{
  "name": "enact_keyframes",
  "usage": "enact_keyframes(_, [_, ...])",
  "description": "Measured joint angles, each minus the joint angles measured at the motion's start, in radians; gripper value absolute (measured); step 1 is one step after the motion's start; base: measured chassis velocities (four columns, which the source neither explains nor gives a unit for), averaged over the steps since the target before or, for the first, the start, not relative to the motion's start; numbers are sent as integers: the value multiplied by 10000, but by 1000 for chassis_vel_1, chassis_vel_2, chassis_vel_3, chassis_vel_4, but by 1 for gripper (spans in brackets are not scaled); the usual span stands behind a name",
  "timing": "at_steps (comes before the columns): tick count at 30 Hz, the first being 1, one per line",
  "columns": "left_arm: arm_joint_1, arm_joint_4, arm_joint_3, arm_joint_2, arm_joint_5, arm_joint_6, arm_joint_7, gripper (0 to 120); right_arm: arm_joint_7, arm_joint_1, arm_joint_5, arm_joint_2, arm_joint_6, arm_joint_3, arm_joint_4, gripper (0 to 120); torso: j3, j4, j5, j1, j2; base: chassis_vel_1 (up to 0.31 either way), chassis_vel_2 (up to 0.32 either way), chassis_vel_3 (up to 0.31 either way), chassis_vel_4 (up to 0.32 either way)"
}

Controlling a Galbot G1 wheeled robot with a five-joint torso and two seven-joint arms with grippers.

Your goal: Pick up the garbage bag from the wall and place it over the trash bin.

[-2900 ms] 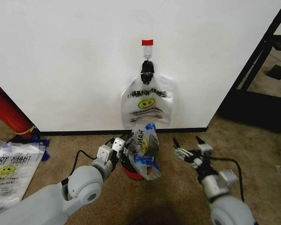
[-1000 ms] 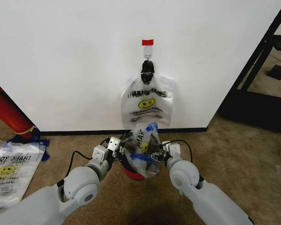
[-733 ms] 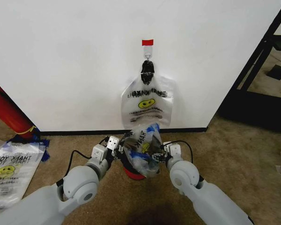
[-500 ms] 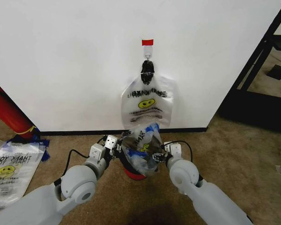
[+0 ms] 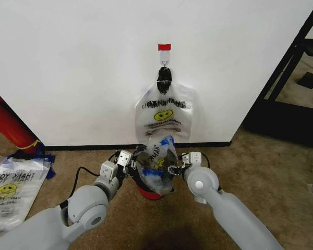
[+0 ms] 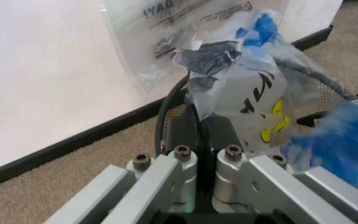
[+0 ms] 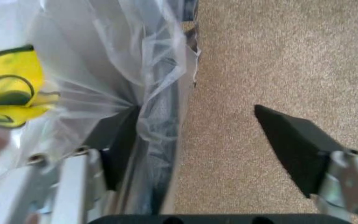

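Bag [image 5: 157, 159]: thin clear plastic with black print, a yellow smiley and blue strips. We find it bunched over the bin [image 5: 150, 191], at 12 o'clock from us on the carpet, just short of the wall [image 5: 73, 67].
Bin: black wire mesh with a red base, mostly hidden under the bag; its rim shows in the left wrist view [image 6: 166, 109].
Left gripper [image 5: 129, 165]: at the bag's 9 o'clock side. In its wrist view [image 6: 207, 140] we see the jaws closed together with film pinched between them, by the bin rim.
Right gripper [image 5: 176, 167]: at the bag's 3 o'clock side. In its wrist view [image 7: 197, 135] the jaws stand apart, one finger [image 7: 120, 140] against the film, the other over bare carpet; nothing clamped.
Handling, our judgement: very light, limp, slippery and easy to tear on the mesh; it will not keep a shape unaided.
Hold, our judgement: the mouth edge, one side per gripper, so the opening can be spread past the rim.
Spare bags [image 5: 164, 112]: clipped on the wall hook at 12 o'clock, above the bin.
Bag stack [image 5: 10, 190]: flat on the floor at 9 o'clock.
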Motion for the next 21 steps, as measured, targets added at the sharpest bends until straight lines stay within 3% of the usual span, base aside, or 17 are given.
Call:
enact_keyframes(2, [11, -9, -3, 0, 5, -3, 0, 0, 2, 0, -4, 3, 0, -10, -9, 66, 0, 0, 0, 0, 0, 0, 0, 0, 0])
enact_keyframes(8, [45, -73, -9, -14, 35, -18, 0, 0, 172, 25, -4, 5, 0, -92, 8, 39, 0, 0, 0, 0, 0, 0, 0, 0, 0])
enact_keyframes(10, [45, -75, -10, -15, 40, -22, 1, 0, 199, 28, 2, 5, 0, -95, 27, 38, 0, 0, 0, 0, 0, 0, 0, 0, 0])
enact_keyframes(15, [49, -105, -10, 23, 109, -49, 1, 0, 401, -8, 41, -6, 0, -106, 252, 15, 0, 1, 0, 0, 0, 0, 0, 0, 0])
enact_keyframes(21, [55, -104, -10, 81, 197, -112, 2, 0, 444, -102, 13, 0, 5, -30, 363, 0, 0, 0, 0, 0, 0, 0, 0, 0, 0])
